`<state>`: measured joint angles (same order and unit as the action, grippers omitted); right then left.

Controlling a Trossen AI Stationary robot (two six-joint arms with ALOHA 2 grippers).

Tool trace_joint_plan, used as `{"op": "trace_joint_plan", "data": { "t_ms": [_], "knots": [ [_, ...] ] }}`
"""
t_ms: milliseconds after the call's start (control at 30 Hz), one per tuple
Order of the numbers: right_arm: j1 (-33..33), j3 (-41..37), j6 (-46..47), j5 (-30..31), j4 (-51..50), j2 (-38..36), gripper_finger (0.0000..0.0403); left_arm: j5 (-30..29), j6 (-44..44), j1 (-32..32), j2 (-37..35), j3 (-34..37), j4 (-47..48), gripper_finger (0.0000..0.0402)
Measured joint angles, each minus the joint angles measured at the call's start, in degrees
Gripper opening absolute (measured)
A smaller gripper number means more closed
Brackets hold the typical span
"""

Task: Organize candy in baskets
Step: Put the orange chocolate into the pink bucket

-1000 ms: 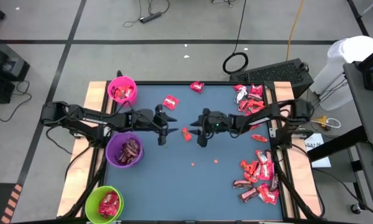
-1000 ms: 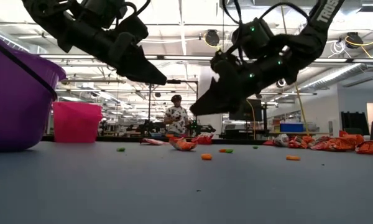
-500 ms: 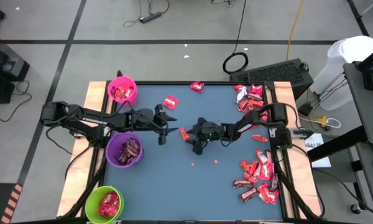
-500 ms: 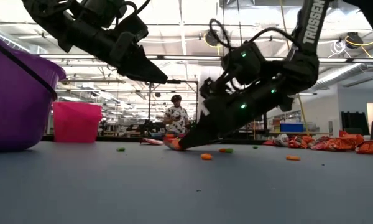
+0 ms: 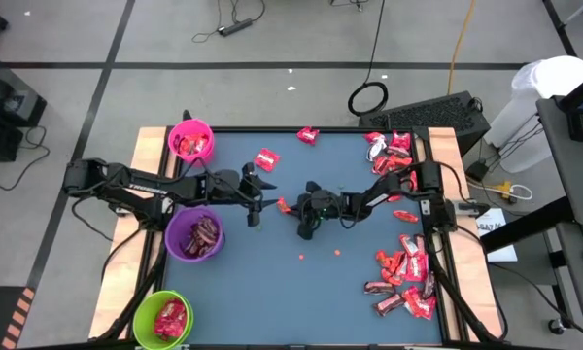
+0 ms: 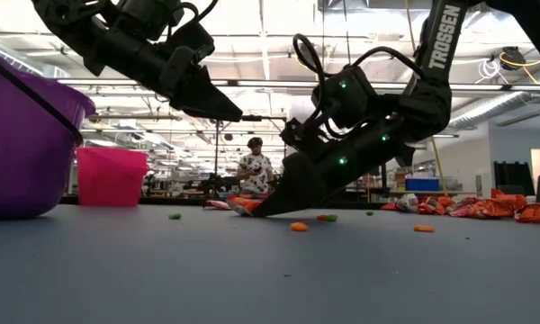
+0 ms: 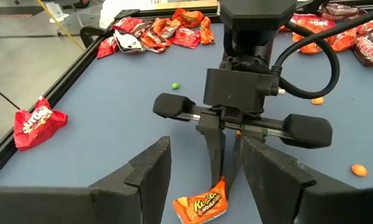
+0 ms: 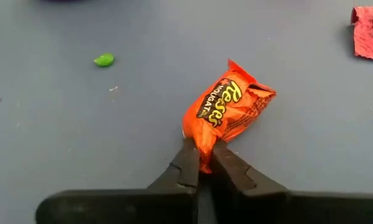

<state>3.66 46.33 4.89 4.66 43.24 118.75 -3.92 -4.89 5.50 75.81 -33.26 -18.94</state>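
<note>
An orange wrapped candy (image 8: 227, 109) lies on the blue table near its middle; it also shows in the high view (image 5: 283, 205) and the left wrist view (image 7: 202, 206). My right gripper (image 8: 204, 154) is down at the table (image 5: 293, 207), shut on this candy. My left gripper (image 5: 260, 199) hangs open and empty above the table just left of it (image 6: 223, 110). The pink basket (image 5: 190, 140), purple basket (image 5: 194, 234) and green basket (image 5: 162, 319) stand along the left edge, each with candy inside. My right gripper pinches the orange candy's crimped wrapper end (image 8: 203, 163) between its two fingertips (image 8: 188, 163). The fingers slant down from the table's right side (image 6: 279, 196). The rest of the candy lies flat on the table beyond the fingertips.
Heaps of red and brown candy lie at the right edge (image 5: 404, 274) and far right corner (image 5: 389, 151). Two red pieces (image 5: 265, 158) (image 5: 308, 136) lie near the far edge. Small orange specks (image 5: 301, 258) and a green one (image 8: 104, 60) dot the table.
My right gripper has gone down and toward the table's left, from above the table to the orange candy, its fingertips now at the table top on the wrapper's end.
</note>
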Motion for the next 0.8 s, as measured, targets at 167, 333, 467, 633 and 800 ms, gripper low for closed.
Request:
{"op": "trace_joint_plan", "data": {
  "t_ms": [167,333,467,633,800],
  "knots": [
    [0.0,-0.2,-2.6,0.1,-3.5,-2.6,0.0007,0.0,0.1,0.0,0.0,0.0,0.0,0.0198],
    [-0.7,-0.2,-7.9,6.1,-8.8,-8.8,0.0004,0.0,0.1,0.0,0.0,0.0,0.0,0.0198],
    [-2.1,-0.2,-13.9,12.0,-11.3,-13.8,0.0002,0.0,0.1,0.0,0.0,0.0,-0.1,0.0198],
    [-4.7,-0.2,-24.6,18.3,-10.3,-18.0,0.0002,0.0,0.3,0.0,0.0,0.0,-1.6,0.0198],
    [-6.5,-0.2,-32.0,23.6,-6.2,-18.2,0.0002,0.0,5.0,0.1,0.0,0.0,-5.0,0.0198]
  ]
}}
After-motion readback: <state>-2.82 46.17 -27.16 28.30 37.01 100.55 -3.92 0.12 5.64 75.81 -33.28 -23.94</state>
